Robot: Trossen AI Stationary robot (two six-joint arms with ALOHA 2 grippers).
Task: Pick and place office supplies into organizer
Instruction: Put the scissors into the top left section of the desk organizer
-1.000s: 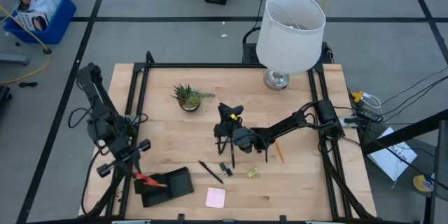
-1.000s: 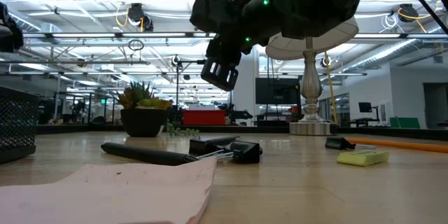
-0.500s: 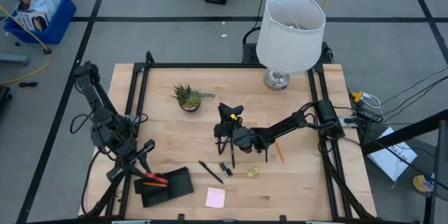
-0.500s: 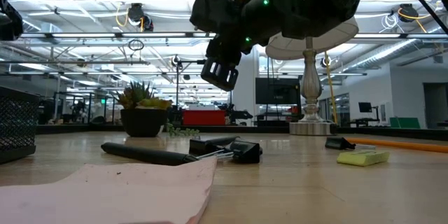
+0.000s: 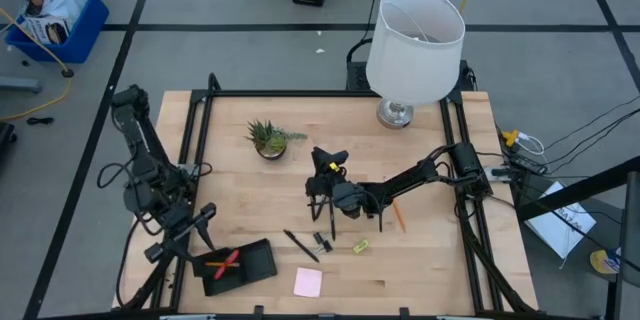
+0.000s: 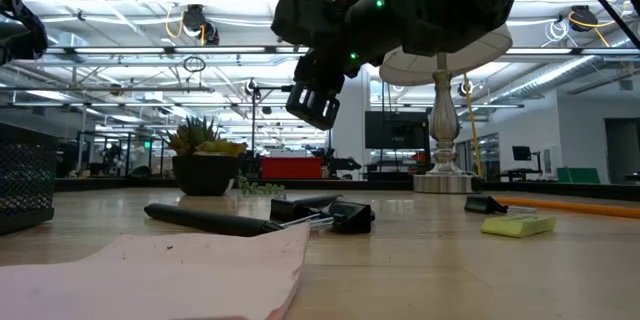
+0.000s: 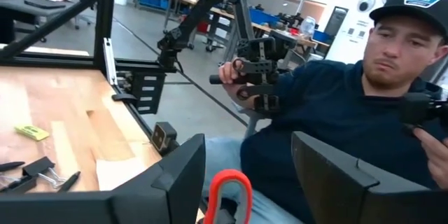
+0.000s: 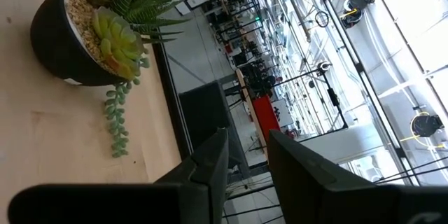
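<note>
- Left gripper (image 5: 188, 232) hangs just beside the organizer's (image 5: 255, 267) left edge, fingers spread wide, gripping nothing.
- Red-handled scissors (image 5: 224, 262) lie inside the organizer.
- Right gripper (image 5: 319, 196) hovers mid-table above the clips (image 5: 322, 242), fingers a narrow gap apart, empty.
- Pink sticky-note pad (image 5: 308, 282) sits near the front edge.

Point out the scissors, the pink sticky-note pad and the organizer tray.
scissors (image 5: 224, 261): high view, on the red handles, inside the tray.
pink sticky-note pad (image 5: 308, 282): high view, middle of its top sheet.
organizer tray (image 5: 260, 256): high view, bare black floor near its right end.
</note>
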